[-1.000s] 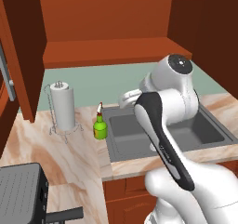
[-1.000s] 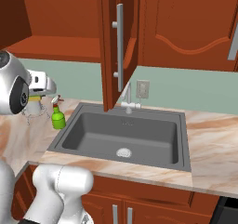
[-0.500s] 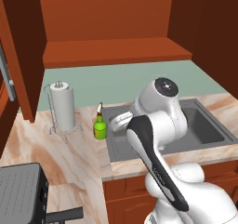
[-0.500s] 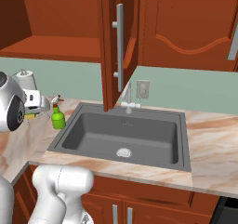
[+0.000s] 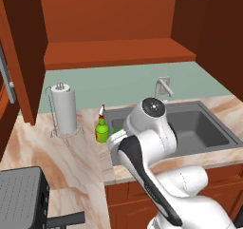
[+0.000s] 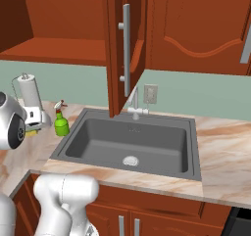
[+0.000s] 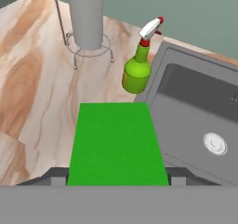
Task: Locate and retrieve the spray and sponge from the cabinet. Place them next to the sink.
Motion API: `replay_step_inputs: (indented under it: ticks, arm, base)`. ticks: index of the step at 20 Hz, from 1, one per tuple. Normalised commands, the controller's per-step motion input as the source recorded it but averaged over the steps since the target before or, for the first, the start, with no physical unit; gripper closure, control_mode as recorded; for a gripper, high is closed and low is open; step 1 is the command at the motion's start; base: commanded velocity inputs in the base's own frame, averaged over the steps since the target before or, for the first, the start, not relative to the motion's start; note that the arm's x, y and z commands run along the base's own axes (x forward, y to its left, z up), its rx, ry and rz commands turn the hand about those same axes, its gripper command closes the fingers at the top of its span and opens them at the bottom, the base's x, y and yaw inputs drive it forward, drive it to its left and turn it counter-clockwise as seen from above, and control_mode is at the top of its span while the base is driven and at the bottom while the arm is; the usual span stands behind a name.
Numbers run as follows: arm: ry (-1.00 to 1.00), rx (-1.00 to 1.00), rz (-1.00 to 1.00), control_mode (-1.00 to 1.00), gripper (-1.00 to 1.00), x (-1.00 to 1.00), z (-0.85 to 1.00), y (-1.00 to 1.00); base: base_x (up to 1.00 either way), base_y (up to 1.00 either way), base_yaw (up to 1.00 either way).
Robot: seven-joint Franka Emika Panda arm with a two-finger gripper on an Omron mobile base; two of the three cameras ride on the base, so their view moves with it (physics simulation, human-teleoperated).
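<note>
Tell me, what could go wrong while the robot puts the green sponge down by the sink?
The sponge sits in the end effector right over the counter edge of the sink, so if released here it might tip into the basin. The spray bottle stands just ahead of it; pushing forward could knock it over, perhaps against the paper towel holder.

White glossy arm [image 5: 161, 185], rounded bulbous links, black band along forearm, dark round joint cap.

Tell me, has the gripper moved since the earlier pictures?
Yes. The gripper, shut on the flat green sponge, has come down toward the marble counter, judged against the small green spray bottle beside the dark grey sink.
</note>
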Motion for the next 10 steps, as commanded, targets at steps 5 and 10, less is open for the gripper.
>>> replay_step_inputs:
  ticks: [5, 10]
  arm:
    - [0.02, -0.03, 0.06, -1.0, 1.0, 0.14, -0.58, 0.17]
    - [0.04, -0.04, 0.1, -1.0, 1.0, 0.21, -0.51, 0.15]
  base:
    - [0.0, 0.0, 0.0]
    - [0.0, 0.0, 0.0]
